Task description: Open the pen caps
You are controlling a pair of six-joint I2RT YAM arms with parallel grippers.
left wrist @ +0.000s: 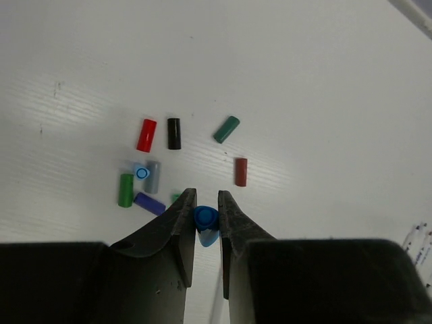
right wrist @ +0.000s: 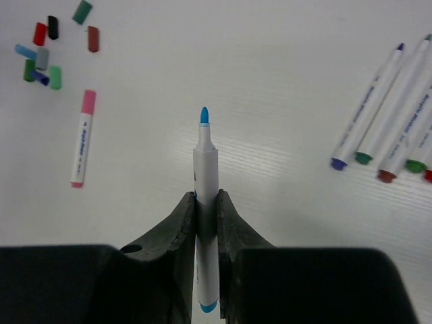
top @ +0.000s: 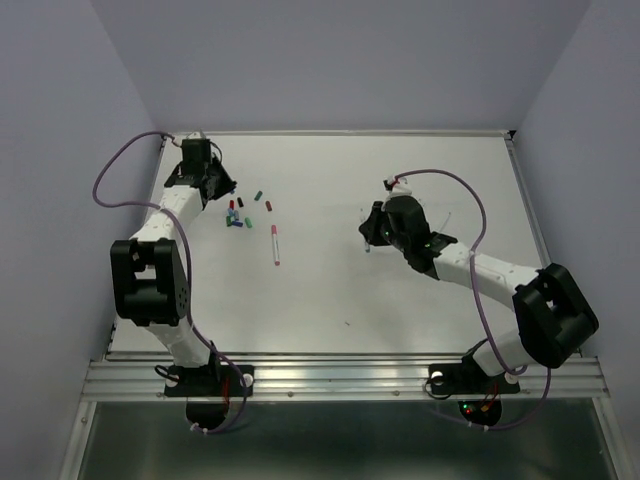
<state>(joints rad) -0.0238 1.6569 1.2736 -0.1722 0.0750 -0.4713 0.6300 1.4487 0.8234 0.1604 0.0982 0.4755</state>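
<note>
**Left fingers** (left wrist: 177, 226): clenched on a blue cap (left wrist: 206, 217), whose round end faces the wrist camera.

**Right fingers** (right wrist: 181, 216): clenched on the white barrel of a blue pen (right wrist: 206, 169), with its bare tip pointing to 12 o'clock in the right wrist view.

**Loose caps** (left wrist: 174, 133): nine lie clustered on the surface (left wrist: 324, 81), from 10 to 1 o'clock of the left fingers. They are red, black, teal, brown, dark green, grey, light blue, purple and a second green one, mostly hidden behind a finger. Counting the held cap, ten are off.

**Pink pen** (right wrist: 82, 138): the one capped pen, with its cap toward 12 o'clock. It lies at 10 o'clock of the right fingers, its long axis near 12–6. In the top view it sits between the arms, about equally near each.

**Uncapped pens** (right wrist: 368, 118): at least four lie side by side at 2 o'clock of the right fingers, cut by the frame edge.

**Likely next step:** drop the blue cap on the cluster, lay the blue pen with the others, then take up the pink pen.
</note>
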